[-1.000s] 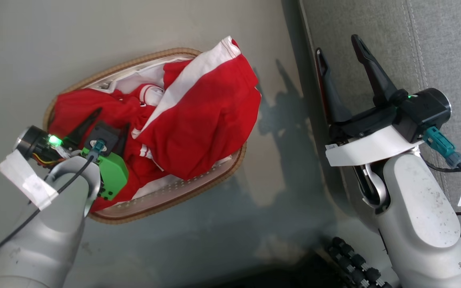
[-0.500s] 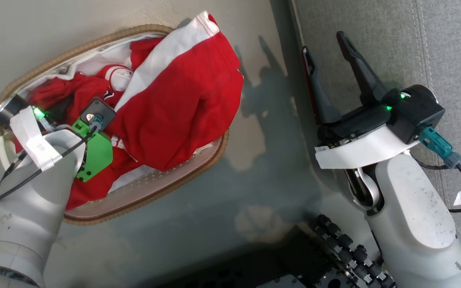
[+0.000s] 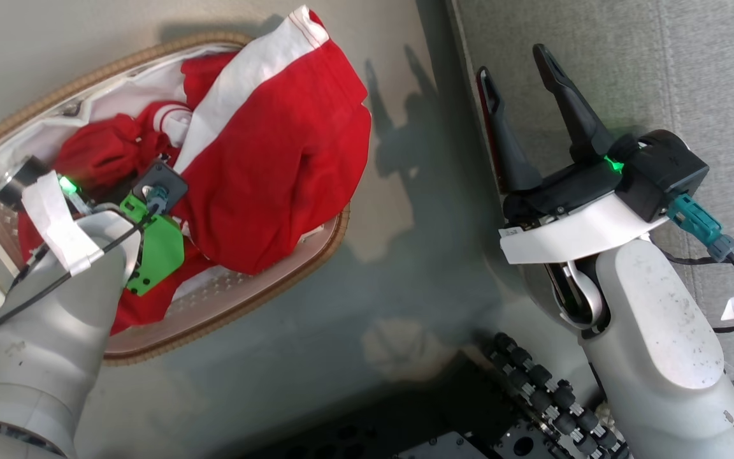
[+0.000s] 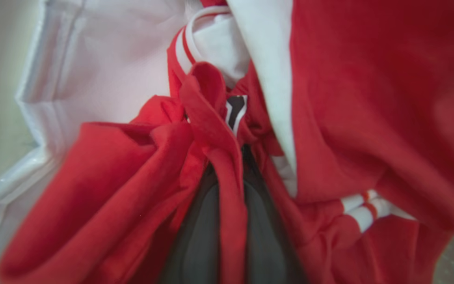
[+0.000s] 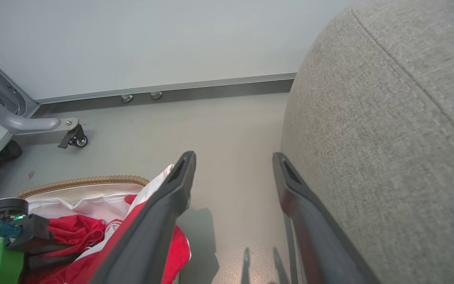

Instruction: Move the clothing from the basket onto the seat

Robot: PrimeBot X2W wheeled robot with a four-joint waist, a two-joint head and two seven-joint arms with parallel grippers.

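Upholstery in grey covers the seat (image 3: 692,76), the largest thing we see; it stands to the right of the basket (image 3: 227,299), with a strip of bare floor (image 3: 405,287) between the two. The basket itself sits on that floor, and we make out its brown woven rim, its white perforated wall and its white liner (image 4: 93,59).

Inside the basket lies the clothing (image 3: 278,159), a crumpled red heap that fills most of it. One broad fold with a white band hangs over the basket's right rim. No part of the clothing is on the seat.

The left gripper (image 4: 233,165) reaches down into the left half of the basket. In the left wrist view we see its two dark fingers drawn close together, with a ridge of the red cloth pinched between them. The right gripper (image 3: 513,67) is outside the basket, to its right, at the seat's left edge. Its fingers are spread wide with nothing between them. We cannot tell whether the finger farther from the basket touches the seat.

Just beyond the left fingertips, towards the basket's middle, we see the dark emblem (image 4: 235,108) and, beside it, a white cuff with red stripes (image 4: 363,213).
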